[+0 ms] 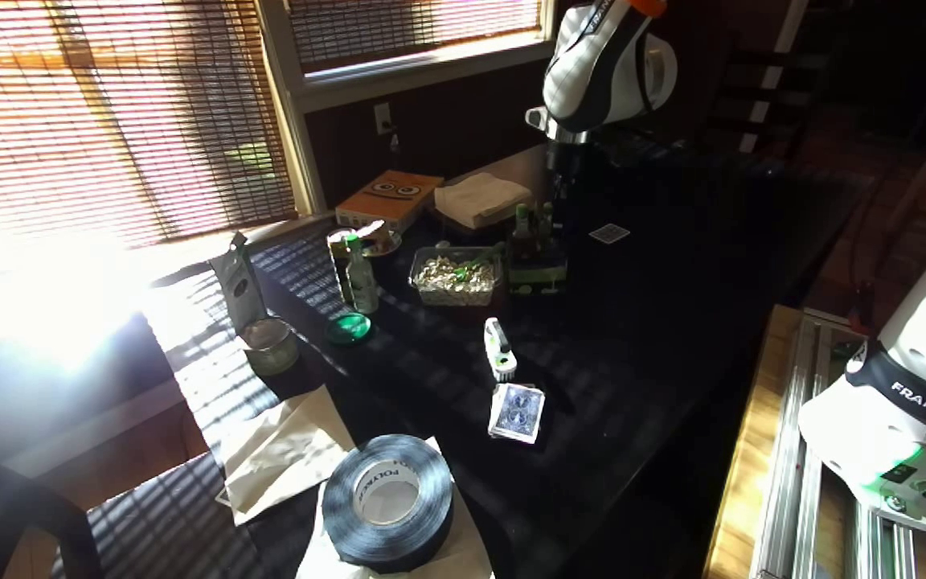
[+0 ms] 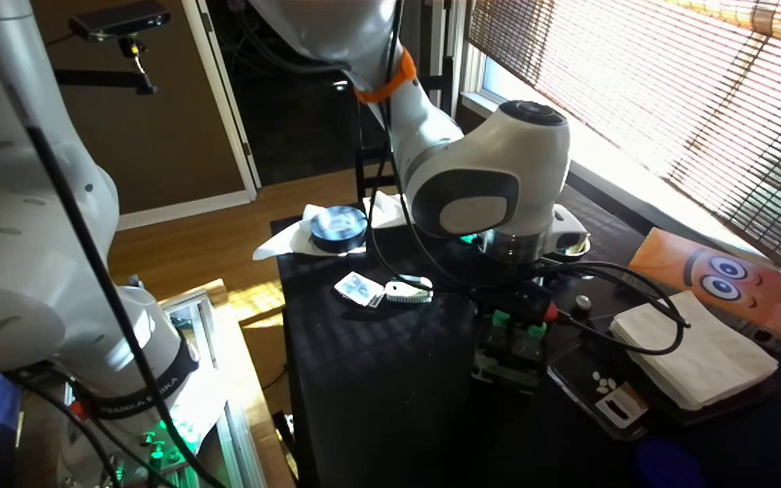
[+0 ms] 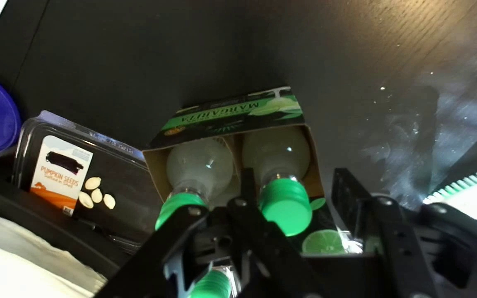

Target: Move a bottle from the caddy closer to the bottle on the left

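Observation:
A dark green-labelled caddy [image 1: 539,277] stands on the black table, also visible in an exterior view [image 2: 506,371] and the wrist view [image 3: 232,116]. Two clear, green-capped bottles stand in its compartments: a left bottle [image 3: 199,163] and a right bottle [image 3: 286,207]. My gripper [image 3: 294,182] is open above the caddy, with its fingers on either side of the right bottle's cap and visible room on the right. Another green-capped bottle [image 1: 362,281] stands on the table toward the window. A green cap [image 3: 210,285] shows at the wrist view's bottom edge; I cannot tell whose it is.
A clear tub of seeds [image 1: 456,277] sits beside the caddy, between it and the standing bottle. Napkins [image 1: 483,199], an orange box [image 1: 389,199] and a clear lid with pumpkin seeds [image 3: 97,194] are near. A white brush [image 1: 499,350] and cards [image 1: 518,412] lie in front.

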`<state>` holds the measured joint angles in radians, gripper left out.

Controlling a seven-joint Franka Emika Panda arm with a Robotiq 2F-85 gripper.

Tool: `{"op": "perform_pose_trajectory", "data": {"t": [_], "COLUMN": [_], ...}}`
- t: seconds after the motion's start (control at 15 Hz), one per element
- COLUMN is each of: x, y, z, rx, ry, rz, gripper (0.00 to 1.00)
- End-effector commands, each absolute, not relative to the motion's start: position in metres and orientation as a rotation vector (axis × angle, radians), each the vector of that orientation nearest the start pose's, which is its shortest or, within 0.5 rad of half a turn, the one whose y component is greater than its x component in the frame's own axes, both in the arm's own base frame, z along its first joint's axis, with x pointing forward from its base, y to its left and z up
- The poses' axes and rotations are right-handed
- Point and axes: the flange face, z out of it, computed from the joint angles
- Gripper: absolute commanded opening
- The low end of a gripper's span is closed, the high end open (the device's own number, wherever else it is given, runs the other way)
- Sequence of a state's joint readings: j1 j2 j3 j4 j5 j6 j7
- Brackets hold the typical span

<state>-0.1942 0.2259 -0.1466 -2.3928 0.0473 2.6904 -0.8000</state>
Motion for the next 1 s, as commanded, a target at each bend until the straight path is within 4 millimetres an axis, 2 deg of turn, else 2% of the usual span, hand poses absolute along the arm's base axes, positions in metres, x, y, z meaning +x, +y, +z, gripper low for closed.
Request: {"op": "perform_pose_trajectory", "data": {"t": [0.0,0.07,0.13,0.27,0.33,0.53,0.6,0.8,0.93], "x": [0.483,0.484,0.485,0.485,0.486,0.486,0.487,0.489,0.496], "y": [-0.173,-0.172,-0.172,-0.172,-0.172,-0.175,-0.176,-0.177,-0.177], "z": [0.225,0.225,0.224,0.223,0.222,0.225,0.227,0.245,0.267], "rx": [-3.132,-3.135,-3.141,-3.148,-3.153,-3.171,-3.175,-3.166,-3.15], "ry": [-0.669,-0.666,-0.665,-0.66,-0.657,-0.649,-0.648,-0.642,-0.659], "rz": [-0.124,-0.134,-0.144,-0.161,-0.17,-0.185,-0.185,-0.153,-0.126], "gripper": [0.44,0.39,0.43,0.38,0.22,0.05,0.07,0.07,0.07]}}
